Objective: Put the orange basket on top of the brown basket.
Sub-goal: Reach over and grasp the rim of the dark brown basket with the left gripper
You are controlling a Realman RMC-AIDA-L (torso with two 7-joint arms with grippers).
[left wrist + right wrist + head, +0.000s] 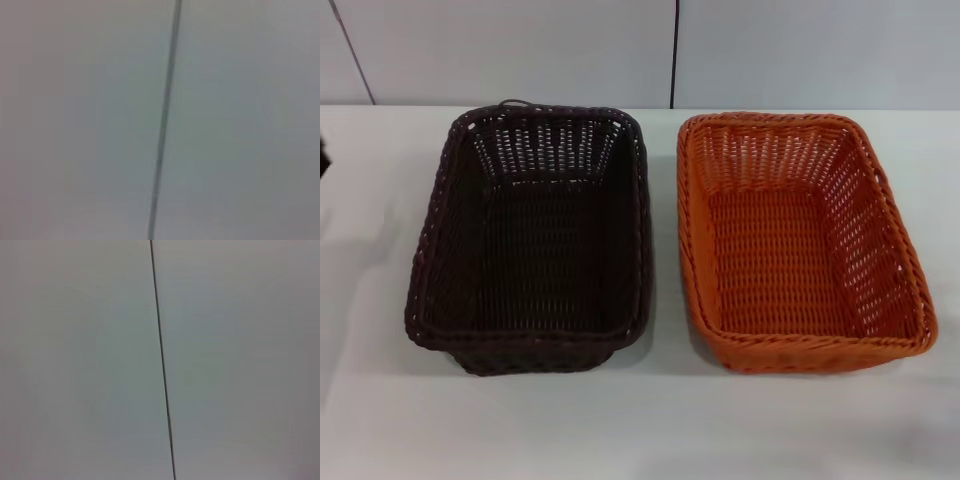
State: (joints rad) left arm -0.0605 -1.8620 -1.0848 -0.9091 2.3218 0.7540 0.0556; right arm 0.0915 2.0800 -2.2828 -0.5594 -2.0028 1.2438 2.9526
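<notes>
The orange basket (pixel 800 240) sits empty on the white table (pixel 640 430), just beside the brown basket (pixel 535 240) on the robot's right. It looks light and stiff; the braided rim seems the best hold. Neither gripper can be made out for certain, so their state can't be told.

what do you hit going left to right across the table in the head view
the brown basket → a narrow gap of bare white table → the orange basket. Whether any of a gripper shows at the left edge can't be told.
</notes>
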